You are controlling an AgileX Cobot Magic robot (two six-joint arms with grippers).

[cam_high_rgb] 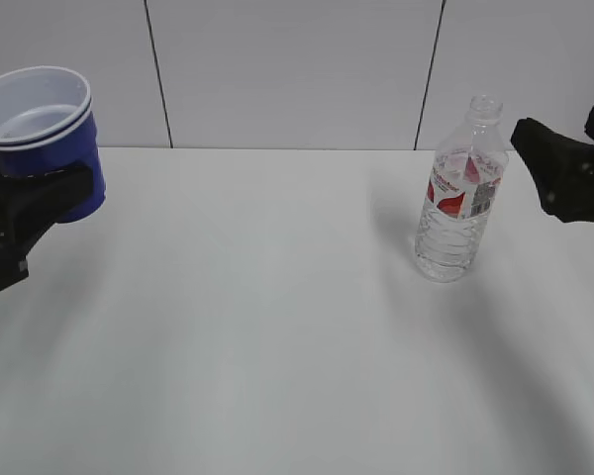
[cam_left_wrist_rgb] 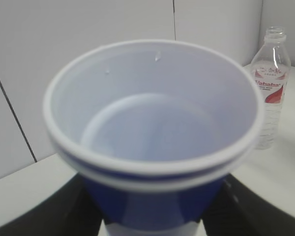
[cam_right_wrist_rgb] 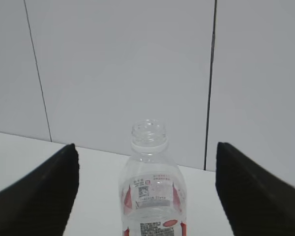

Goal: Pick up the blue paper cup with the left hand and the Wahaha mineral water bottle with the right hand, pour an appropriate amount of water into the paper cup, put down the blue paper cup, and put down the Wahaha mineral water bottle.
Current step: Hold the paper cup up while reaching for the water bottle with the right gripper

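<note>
On table — clear ribbed bottle (cam_high_rgb: 457, 193), uncapped, upright.

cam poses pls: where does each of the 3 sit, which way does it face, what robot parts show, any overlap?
Exterior: raised at the table's front, facing the wall; left gripper holding the blue cup, bottle, right gripper.
Left wrist: behind the cup, looking into it; dark fingers below.
Right wrist: facing the bottle between open fingers.
Shared: the bottle appears in all three.

Bright even light; soft shadows on table (cam_high_rgb: 277, 327); blue paper cup (cam_left_wrist_rgb: 152, 142) rim blurred.
</note>
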